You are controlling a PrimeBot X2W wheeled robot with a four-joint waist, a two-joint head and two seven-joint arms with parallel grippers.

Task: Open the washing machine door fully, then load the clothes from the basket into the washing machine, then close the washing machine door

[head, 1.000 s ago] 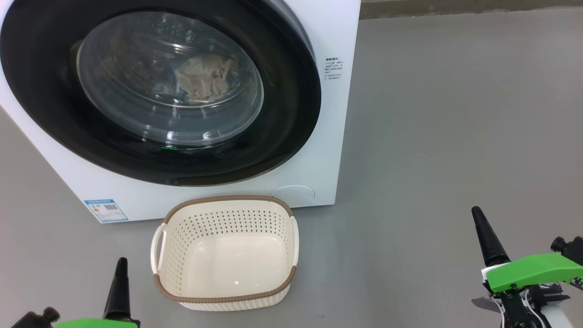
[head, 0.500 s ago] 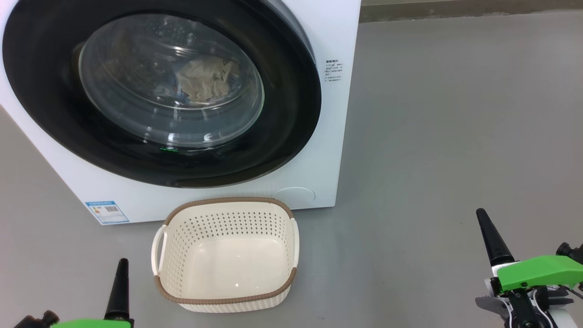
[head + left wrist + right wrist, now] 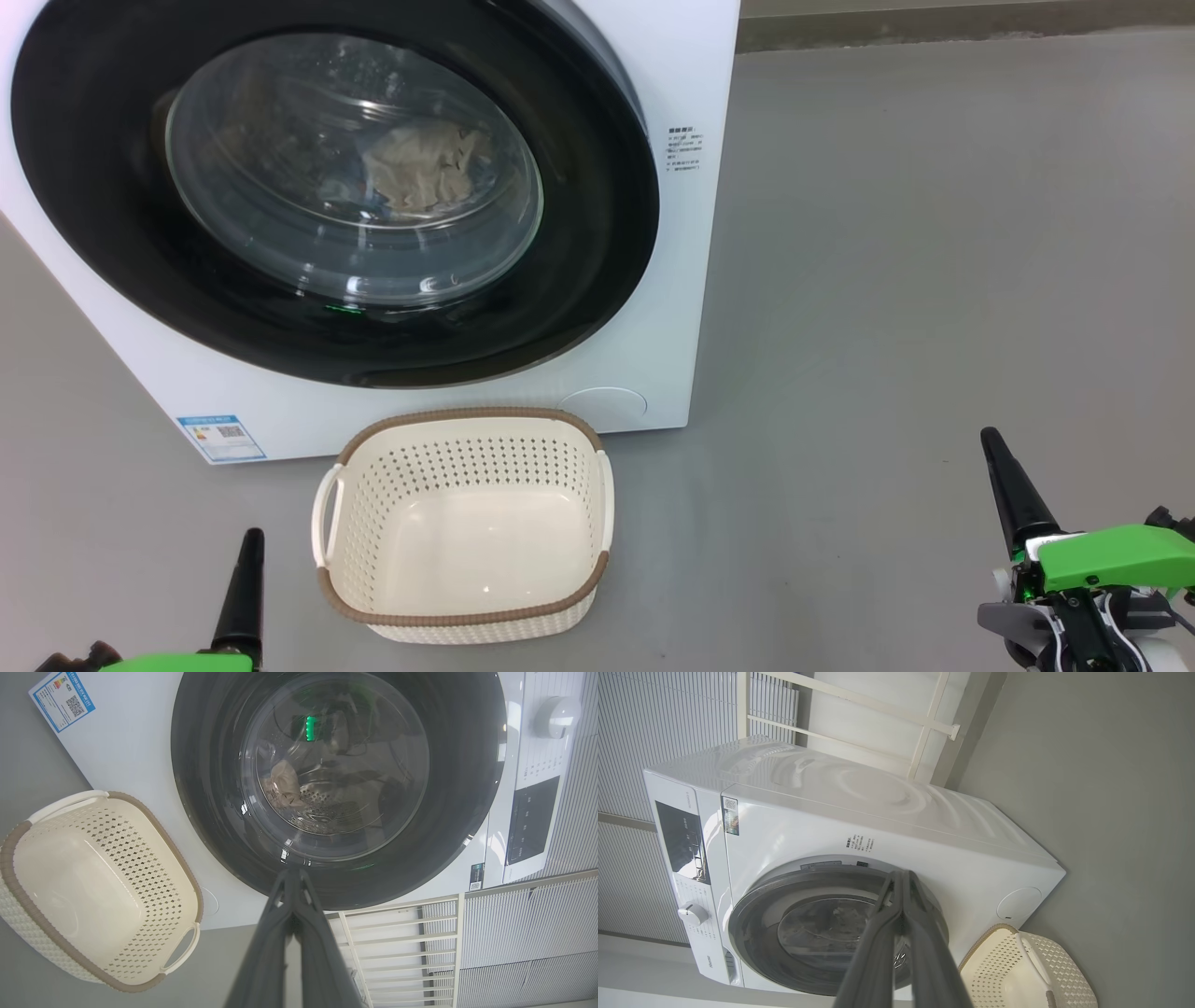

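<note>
The washing machine door (image 3: 597, 215) is shut on the washing machine (image 3: 677, 56), with the clothes (image 3: 415, 168) bunched up behind the glass. The basket (image 3: 467, 413) sits empty on the floor just in front. The left gripper (image 3: 245, 579) and right gripper (image 3: 1013, 490) both have their fingers pressed together, holding nothing. The left wrist view takes in the knob (image 3: 556, 716) and control panel (image 3: 530, 821), past the head view's edge.

Our left claw (image 3: 250, 546) and right claw (image 3: 992, 446) each taper to long matte black fingers (image 3: 264, 959), dark grey up close. Behind each we carry a bright green cover (image 3: 1111, 558). By the right one sit a white shell (image 3: 1150, 656), a small black knob (image 3: 1169, 519) and thin cables (image 3: 1057, 642).
</note>
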